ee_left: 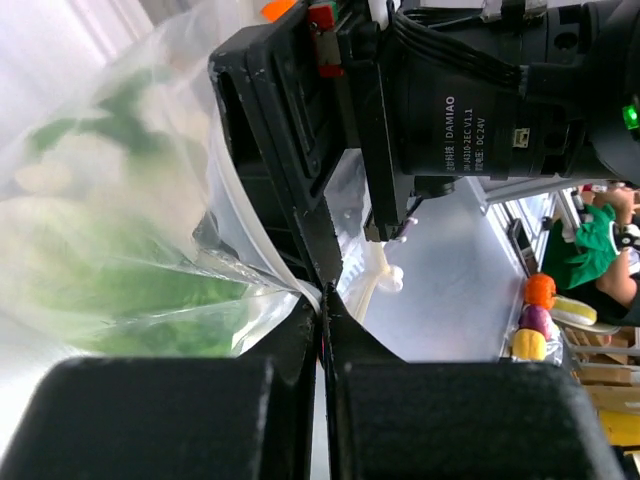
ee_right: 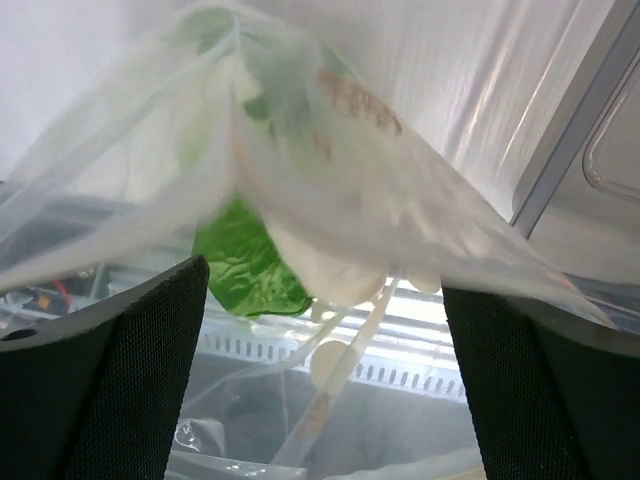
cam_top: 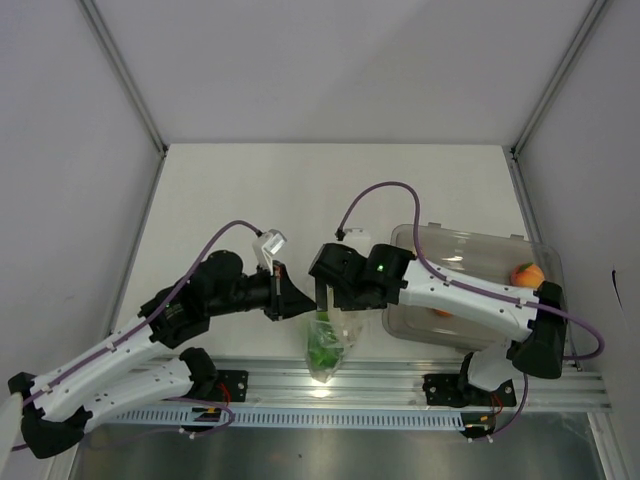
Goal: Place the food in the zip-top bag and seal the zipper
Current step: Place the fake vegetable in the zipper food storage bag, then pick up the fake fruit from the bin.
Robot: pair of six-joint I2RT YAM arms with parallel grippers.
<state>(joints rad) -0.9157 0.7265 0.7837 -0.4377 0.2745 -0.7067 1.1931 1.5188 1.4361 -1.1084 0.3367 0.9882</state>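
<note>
The table (cam_top: 300, 190) carries a clear tray (cam_top: 470, 240) on the right, and both arms meet just left of it, over the near edge, with the bag (cam_top: 325, 350) hanging between them. The left gripper (ee_left: 320, 318) is pressed together, pinching a top edge of the bag. The right gripper (ee_right: 322, 285) stands spread wide with the bag's plastic draped between its fingers (ee_right: 100, 370), apparently gripping nothing. Inside the bag lie the lettuce (ee_right: 245, 265) and a long white radish (ee_right: 325, 275). A round orange fruit (cam_top: 527, 273) sits in the tray's far right corner, and another orange bit (cam_top: 440, 312) shows half hidden under the right arm. So the filling step looks unfinished and sealing not yet begun. Through the crinkled plastic I cannot tell whether the mouth gapes or where the zipper runs. The next move probably calls for the right arm to reach into the tray for a fruit. Meanwhile the left should hold its pinch high enough that the mouth faces up and nothing spills.
</note>
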